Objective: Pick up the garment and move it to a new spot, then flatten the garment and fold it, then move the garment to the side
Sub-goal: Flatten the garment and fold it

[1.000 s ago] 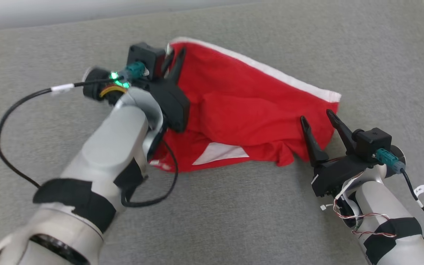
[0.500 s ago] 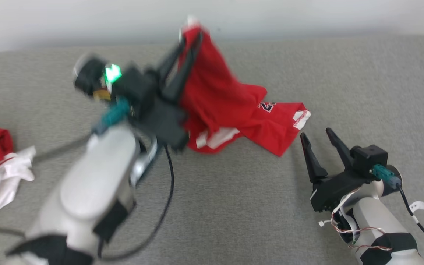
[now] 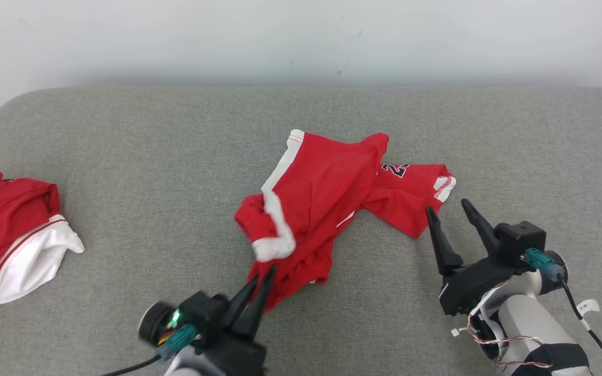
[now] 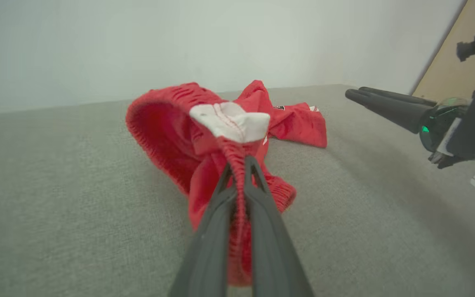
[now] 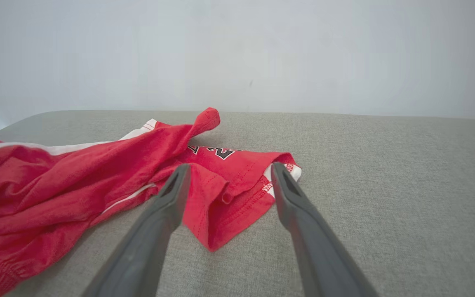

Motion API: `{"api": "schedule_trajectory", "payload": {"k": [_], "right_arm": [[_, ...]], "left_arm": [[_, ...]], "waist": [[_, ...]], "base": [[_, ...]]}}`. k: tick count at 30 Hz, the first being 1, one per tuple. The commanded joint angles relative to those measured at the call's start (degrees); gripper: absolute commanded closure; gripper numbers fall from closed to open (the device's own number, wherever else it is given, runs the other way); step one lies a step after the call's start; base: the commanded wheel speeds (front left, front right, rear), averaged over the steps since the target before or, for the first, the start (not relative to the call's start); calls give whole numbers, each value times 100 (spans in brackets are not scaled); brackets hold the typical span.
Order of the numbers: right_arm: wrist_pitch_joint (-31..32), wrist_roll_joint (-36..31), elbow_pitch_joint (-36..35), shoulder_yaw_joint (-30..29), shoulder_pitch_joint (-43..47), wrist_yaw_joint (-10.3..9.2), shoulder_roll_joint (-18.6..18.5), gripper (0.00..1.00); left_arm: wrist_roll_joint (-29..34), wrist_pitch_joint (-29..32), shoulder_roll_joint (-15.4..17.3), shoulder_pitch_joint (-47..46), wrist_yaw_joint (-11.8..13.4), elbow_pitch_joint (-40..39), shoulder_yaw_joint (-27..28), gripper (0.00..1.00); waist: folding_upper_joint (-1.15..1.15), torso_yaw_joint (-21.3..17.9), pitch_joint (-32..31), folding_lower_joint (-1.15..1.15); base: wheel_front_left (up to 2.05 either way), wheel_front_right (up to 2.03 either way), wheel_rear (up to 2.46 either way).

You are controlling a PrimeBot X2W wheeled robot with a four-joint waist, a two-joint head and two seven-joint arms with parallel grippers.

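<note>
Nearest me, my left gripper (image 3: 263,275) is pressed together, pinching an edge of the red garment (image 3: 327,193). My right gripper (image 3: 446,205) stands spread just beside the garment's right-hand end. The garment lies crumpled mid-surface on grey woven padding (image 3: 149,172), with a red-and-white heap (image 3: 8,230) far left and a pale wall (image 3: 280,36) behind.
</note>
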Motion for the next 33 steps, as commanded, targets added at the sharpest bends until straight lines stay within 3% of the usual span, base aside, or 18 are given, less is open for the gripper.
{"api": "schedule_trajectory", "payload": {"k": [1,2,3,10,15,23,33], "right_arm": [[-22,-47,8,43,-4,-13,29,0],[-22,-43,9,69,-28,-13,19,0],[-22,-44,1,97,-57,-13,9,0],[9,10,-116,408,-353,-13,-49,0],[198,-21,-189,676,-818,-13,-187,0],[660,12,-25,1054,-1729,-13,-434,0],[1739,381,870,1673,-2990,-13,-874,0]], "left_arm": [[-15,-16,-29,143,5,104,143,63],[-5,-16,-52,244,5,213,274,37],[8,-16,-81,335,6,312,418,1],[363,-17,-446,779,116,660,1463,0],[646,-17,-653,864,74,450,1790,0],[904,-17,-768,723,43,142,1888,0],[309,-17,-772,493,189,-376,1346,0]], "waist": [[1,-2,1,1],[1,-3,1,1],[1,1,7,1],[1,109,95,1],[1,348,242,1],[1,799,536,1],[1,1558,1058,1]], "base": [[0,0,0],[0,0,0],[0,0,0],[0,0,0],[0,0,0],[0,0,0],[0,0,0]]}}
